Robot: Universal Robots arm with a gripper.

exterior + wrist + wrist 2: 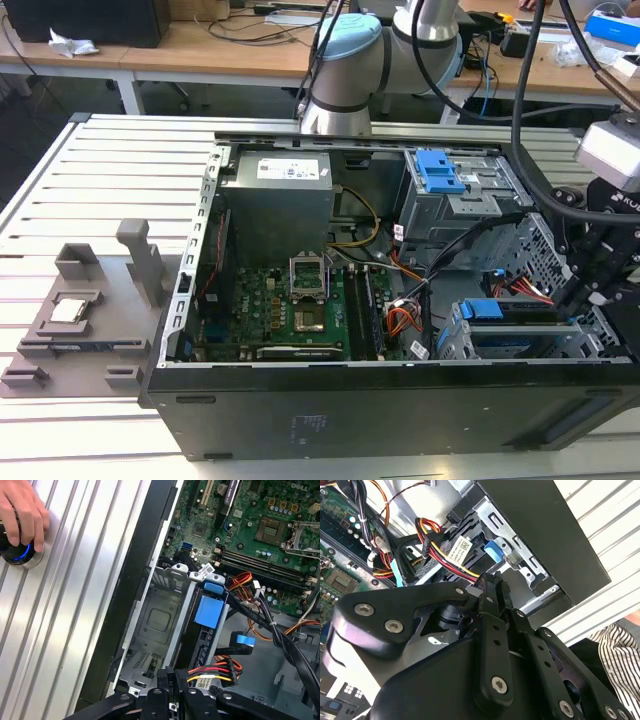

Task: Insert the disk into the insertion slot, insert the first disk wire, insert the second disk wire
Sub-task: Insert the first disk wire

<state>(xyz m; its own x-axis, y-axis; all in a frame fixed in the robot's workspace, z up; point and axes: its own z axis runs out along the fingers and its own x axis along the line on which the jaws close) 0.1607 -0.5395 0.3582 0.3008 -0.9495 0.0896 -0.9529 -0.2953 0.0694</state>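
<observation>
At the drive corner of the open computer case (pixel 350 420), on the exterior view's right, my gripper (pixel 173 674) is down inside. Jaws narrow, pinched on the black plug end of the disk wire (pixel 212 672), the red, yellow and black bundle with a white tag. Same grip in the second wrist view: both fingers come together at the end of that bundle. Can't tell if the plug is seated in anything.

The disk (pixel 520 321) is already in the insertion slot (pixel 455 345), the low silver cage against the case's near wall. In the first wrist view its blue carrier tab (pixel 207 611) sticks up just beside the cage's sheet-metal wall, and the gripper sits close to the disk's connector end.

A black cable with a flat blue plug (pixel 244 641) lies loose on the case floor near the disk, apart from it.

Rest of the case, quick:
- The motherboard (pixel 300 310) is in the middle.
- The power supply (pixel 275 190) is at the far wall.
- The taller grey cage (pixel 455 195) with a blue latch on top is at the far right.

The case lies on a slatted metal table (pixel 90 160). A grey fixture (pixel 75 320) holding a chip sits on the exterior view's left, right beside the case.

In the first wrist view a person's hand (pixel 22 510) rests on a round button (pixel 15 557) with a blue ring, on the table outside the case. A striped sleeve (pixel 615 645) shows at the table edge in the second wrist view.
</observation>
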